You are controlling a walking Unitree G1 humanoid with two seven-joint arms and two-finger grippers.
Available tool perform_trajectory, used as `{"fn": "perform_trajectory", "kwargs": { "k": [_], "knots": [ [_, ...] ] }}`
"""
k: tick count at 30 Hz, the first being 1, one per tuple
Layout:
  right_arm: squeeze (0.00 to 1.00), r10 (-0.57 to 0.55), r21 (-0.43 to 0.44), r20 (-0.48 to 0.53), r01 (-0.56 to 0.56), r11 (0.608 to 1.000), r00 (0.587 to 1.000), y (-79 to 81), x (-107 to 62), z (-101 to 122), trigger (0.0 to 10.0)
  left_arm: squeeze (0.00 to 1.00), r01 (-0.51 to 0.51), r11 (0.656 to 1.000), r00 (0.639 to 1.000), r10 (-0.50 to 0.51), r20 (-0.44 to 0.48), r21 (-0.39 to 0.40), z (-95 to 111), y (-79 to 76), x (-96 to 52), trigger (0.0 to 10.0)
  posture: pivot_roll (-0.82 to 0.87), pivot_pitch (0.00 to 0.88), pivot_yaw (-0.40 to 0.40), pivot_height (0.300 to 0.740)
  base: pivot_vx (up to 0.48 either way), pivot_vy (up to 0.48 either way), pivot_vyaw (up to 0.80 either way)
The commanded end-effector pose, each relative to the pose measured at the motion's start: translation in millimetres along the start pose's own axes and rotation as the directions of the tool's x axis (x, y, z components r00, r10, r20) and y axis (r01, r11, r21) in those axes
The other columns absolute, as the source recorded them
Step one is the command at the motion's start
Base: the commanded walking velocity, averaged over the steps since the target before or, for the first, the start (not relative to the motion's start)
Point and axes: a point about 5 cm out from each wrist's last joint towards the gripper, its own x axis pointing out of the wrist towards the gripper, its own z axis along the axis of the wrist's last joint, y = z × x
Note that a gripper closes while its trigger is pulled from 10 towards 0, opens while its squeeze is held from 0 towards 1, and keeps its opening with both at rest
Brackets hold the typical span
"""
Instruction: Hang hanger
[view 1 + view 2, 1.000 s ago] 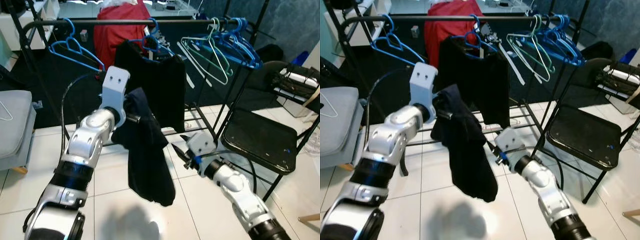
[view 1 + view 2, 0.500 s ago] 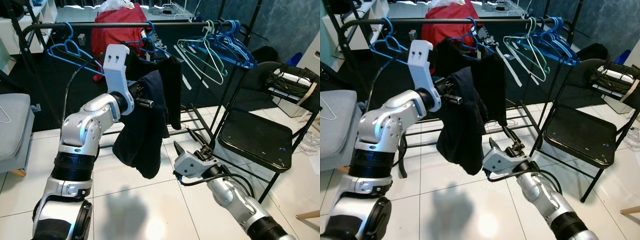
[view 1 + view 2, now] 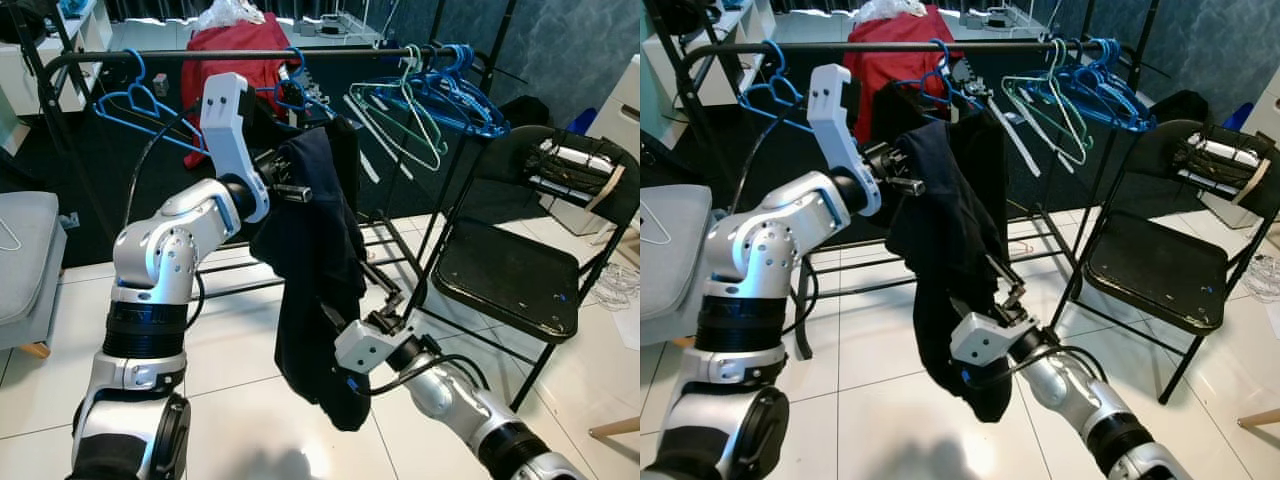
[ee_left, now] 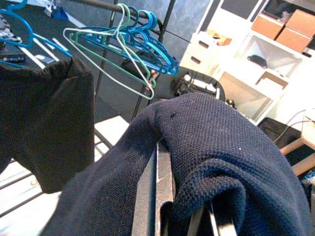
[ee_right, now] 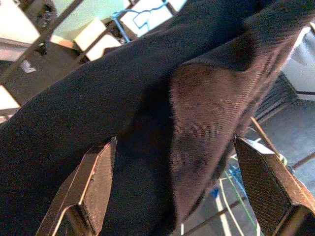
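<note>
Two grippers engage the dark garment (image 3: pixel 318 290): the left gripper (image 3: pixel 300 190) has risen toward the rail (image 3: pixel 250 55), jaws pinching hidden cloth; the right gripper (image 5: pixel 172 191) has advanced, jaws spread around the fabric.

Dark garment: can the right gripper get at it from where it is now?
Probably yes. The right gripper is open right against the dark garment hanging from the left gripper, cloth sitting between its fingers, with nothing in the way.
</note>
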Motion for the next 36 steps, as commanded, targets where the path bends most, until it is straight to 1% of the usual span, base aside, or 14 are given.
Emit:
{"fn": "perform_trajectory", "kwargs": {
  "k": [1,3,4,9,12,13,14,17,23,25,27,32,34,36],
  "knots": [
    [0.26,-0.021,-0.014,0.017,0.022,1.0,1.0,-3.6,4.0,0.4,10.0,0.0,0.036,0.999,0.999,-0.036,0.026,0.009,7.4,-9.5,1.2,10.0,-0.11,0.082,-0.025,0.74,0.0,0.0,0.0],
    [0.26,-0.026,-0.016,0.019,0.026,1.0,0.999,-4.4,4.6,0.3,10.0,0.0,0.034,0.999,0.999,-0.034,0.023,0.01,6.8,-9.5,1.3,10.0,-0.11,0.082,-0.025,0.74,0.0,0.0,0.0],
    [0.0,-0.037,-0.024,0.02,0.038,0.999,0.999,-7.0,5.7,-0.3,10.0,0.0,0.034,0.999,0.999,-0.034,0.021,0.007,6.3,-9.7,1.2,10.0,-0.11,0.082,-0.025,0.74,0.0,0.0,0.0],
    [0.0,-0.05,-0.04,0.022,0.051,0.998,0.998,-10.4,6.7,-1.2,10.0,0.0,0.034,0.999,0.999,-0.034,0.021,0.005,6.0,-10.3,0.9,10.0,-0.11,0.082,-0.029,0.74,0.0,0.0,0.0],
    [0.0,-0.086,-0.085,0.044,0.089,0.992,0.995,-21.2,9.5,-1.2,10.0,0.0,0.033,0.999,0.999,-0.033,0.015,0.001,4.1,-10.7,-0.4,10.0,-0.11,0.081,-0.032,0.74,0.0,0.0,0.0],
    [0.0,-0.086,-0.085,0.044,0.089,0.992,0.995,-21.2,9.5,-1.2,10.0,0.0,0.033,0.999,0.999,-0.033,0.015,0.001,4.1,-10.7,-0.4,10.0,-0.11,0.081,-0.032,0.74,0.0,0.0,0.0],
    [0.0,-0.109,-0.114,0.05,0.114,0.987,0.993,-28.6,11.1,-1.7,10.0,0.0,0.031,1.0,0.999,-0.031,0.01,0.0,2.7,-10.4,-1.2,10.0,-0.11,0.077,-0.032,0.74,0.0,0.0,0.0],
    [0.0,-0.127,-0.133,0.051,0.133,0.982,0.991,-34.0,12.1,-2.5,10.0,0.0,0.029,1.0,1.0,-0.029,0.007,-0.001,1.7,-10.2,-1.7,10.0,-0.11,0.076,-0.031,0.74,0.0,0.0,0.0],
    [0.0,-0.181,-0.168,0.003,0.179,0.969,0.983,-46.6,10.2,-12.1,10.0,0.0,0.025,1.0,1.0,-0.025,0.003,0.0,0.9,-9.5,-2.3,10.0,-0.11,0.068,-0.031,0.74,0.0,0.0,0.0],
    [0.0,-0.217,-0.182,-0.02,0.21,0.961,0.976,-56.9,7.9,-18.3,10.0,0.0,0.02,1.0,1.0,-0.02,0.003,0.003,1.5,-7.8,-3.0,10.0,-0.11,0.061,-0.031,0.74,0.0,0.0,0.0],
    [0.0,-0.225,-0.186,-0.023,0.217,0.958,0.974,-59.9,7.5,-19.7,10.0,0.0,0.018,1.0,1.0,-0.018,0.003,0.005,1.5,-7.3,-3.2,10.0,-0.11,0.061,-0.031,0.74,0.0,0.0,0.0],
    [0.0,-0.215,-0.166,-0.013,0.21,0.964,0.976,-59.8,7.3,-18.5,10.0,0.0,0.014,1.0,1.0,-0.014,0.004,0.005,1.3,-6.4,-3.4,10.0,-0.11,0.061,-0.031,0.74,0.0,0.0,0.0],
    [0.0,-0.154,-0.106,0.023,0.156,0.982,0.988,-41.0,6.0,-10.1,10.0,0.0,0.005,1.0,1.0,-0.005,0.009,0.002,1.4,-5.8,-3.5,10.0,-0.12,0.058,-0.034,0.74,0.0,0.0,0.0],
    [0.0,-0.154,-0.106,0.023,0.156,0.982,0.988,-41.0,6.0,-10.1,10.0,0.0,0.005,1.0,1.0,-0.005,0.009,0.002,1.4,-5.8,-3.5,10.0,-0.12,0.058,-0.034,0.74,0.0,0.0,0.0]
  ]
}}
